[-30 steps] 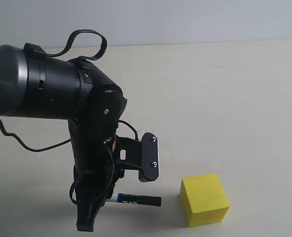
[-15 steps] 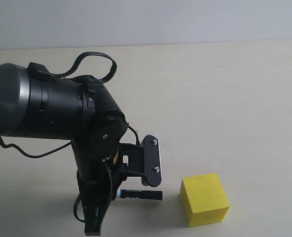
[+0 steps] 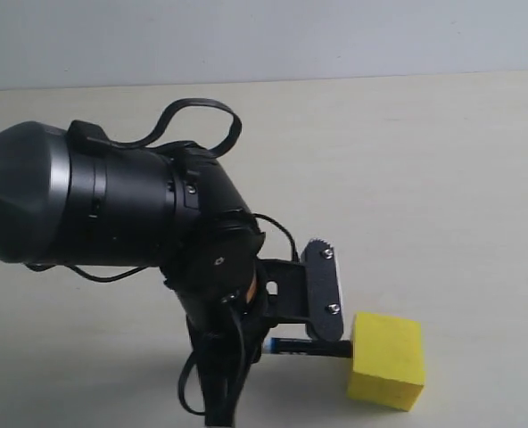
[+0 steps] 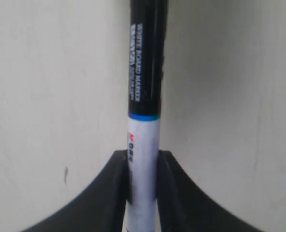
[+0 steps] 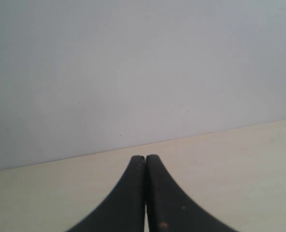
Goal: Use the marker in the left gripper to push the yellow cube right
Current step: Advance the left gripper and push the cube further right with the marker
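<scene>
- Though parted only by a barrel's width, grips firmly: one left gripper (image 4: 143, 162), both black fingers pressed on the white barrel of the marker (image 3: 310, 348).
- One marker in all, black forward part roughly level, low over the table (image 3: 442, 178), pointing right.
- One yellow cube (image 3: 387, 358), resting on the table low on the right of the exterior view, just right of the left gripper; seems to touch the marker's black end at its left face.
- One right gripper (image 5: 145, 162), fingertips pressed together with nothing between them, facing a grey wall (image 5: 133, 58) beyond the table.
- Several black cables (image 3: 202, 111) looping around the left arm's wrist; exact count hard to make out.
- Rear of the marker buried between the fingers; far end cut off by the frame edge in the left wrist view.
- Lower part of the left gripper cut off at the bottom of the exterior view; only one screwed finger plate plainly visible there.
- Label print on the marker blurred, only partly legible.
- Right gripper's body out of frame, fingertips alone showing.
</scene>
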Controlling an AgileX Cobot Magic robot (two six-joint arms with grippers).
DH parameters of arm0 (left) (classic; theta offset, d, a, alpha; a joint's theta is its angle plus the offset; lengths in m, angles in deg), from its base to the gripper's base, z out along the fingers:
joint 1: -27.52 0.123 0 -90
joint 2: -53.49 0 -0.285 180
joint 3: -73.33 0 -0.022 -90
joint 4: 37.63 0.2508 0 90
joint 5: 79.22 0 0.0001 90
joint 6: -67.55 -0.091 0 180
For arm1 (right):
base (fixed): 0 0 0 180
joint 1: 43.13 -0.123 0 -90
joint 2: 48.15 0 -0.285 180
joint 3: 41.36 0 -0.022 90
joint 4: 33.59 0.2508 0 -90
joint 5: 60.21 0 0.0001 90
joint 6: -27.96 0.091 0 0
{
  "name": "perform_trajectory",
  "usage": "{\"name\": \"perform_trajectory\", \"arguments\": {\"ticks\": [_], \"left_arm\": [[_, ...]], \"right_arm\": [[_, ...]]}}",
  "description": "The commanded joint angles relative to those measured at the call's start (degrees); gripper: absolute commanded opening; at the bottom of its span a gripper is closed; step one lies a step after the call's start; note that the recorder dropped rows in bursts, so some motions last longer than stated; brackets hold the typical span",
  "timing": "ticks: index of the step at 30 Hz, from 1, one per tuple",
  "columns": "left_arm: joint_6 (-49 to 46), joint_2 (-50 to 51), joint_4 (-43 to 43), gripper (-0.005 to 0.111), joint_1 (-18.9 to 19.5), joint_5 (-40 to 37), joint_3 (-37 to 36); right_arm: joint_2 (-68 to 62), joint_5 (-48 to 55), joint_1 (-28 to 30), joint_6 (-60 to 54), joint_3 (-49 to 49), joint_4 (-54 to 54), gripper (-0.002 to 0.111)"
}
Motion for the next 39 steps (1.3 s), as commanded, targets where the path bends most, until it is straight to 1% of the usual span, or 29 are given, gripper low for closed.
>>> {"name": "perform_trajectory", "arguments": {"ticks": [1, 7, 9, 14, 18, 20, 25, 28, 34, 36, 39], "left_arm": [[0.2, 0.5, -0.4, 0.0, -0.8, -1.7, 3.9], [0.0, -0.2, 2.3, 0.0, 2.2, -7.4, 4.0], [0.0, -0.2, 4.3, 0.0, 2.2, -8.0, 4.0], [-1.4, 0.1, 3.5, 0.0, 2.0, -7.6, 4.0], [-1.8, 1.2, 3.3, 0.0, 0.4, -6.0, 4.0], [-2.2, 1.7, 2.9, 0.0, -0.9, -4.8, 4.0], [-2.6, 1.8, 2.6, 0.0, -5.0, -4.6, 4.7], [-2.2, 1.8, 2.0, 0.0, -5.3, -5.0, 4.7], [-1.1, 1.6, 2.0, 0.0, -1.7, -8.6, 4.7], [-1.2, 1.2, 2.2, 0.0, -0.4, -7.3, 4.7], [-1.5, 1.6, 3.9, 0.0, -0.3, -4.7, 4.8]], "right_arm": [[0.5, -0.7, 0.3, 0.1, 0.3, 0.0, 0.0], [0.5, -0.7, 0.3, 0.1, 0.3, 0.0, 0.0], [0.5, -0.7, 0.3, 0.1, 0.3, 0.0, 0.0], [0.5, -0.7, 0.3, 0.1, 0.3, 0.0, 0.0], [0.5, -0.7, 0.3, 0.1, 0.3, 0.0, 0.0], [0.5, -0.7, 0.3, 0.1, 0.3, 0.0, 0.0], [0.5, -0.7, 0.3, 0.1, 0.3, 0.0, 0.0], [0.5, -0.7, 0.3, 0.1, 0.3, 0.0, 0.0], [0.5, -0.7, 0.3, 0.1, 0.3, 0.0, 0.0], [0.5, -0.7, 0.3, 0.1, 0.3, 0.0, 0.0], [0.5, -0.7, 0.3, 0.1, 0.3, 0.0, 0.0]]}}
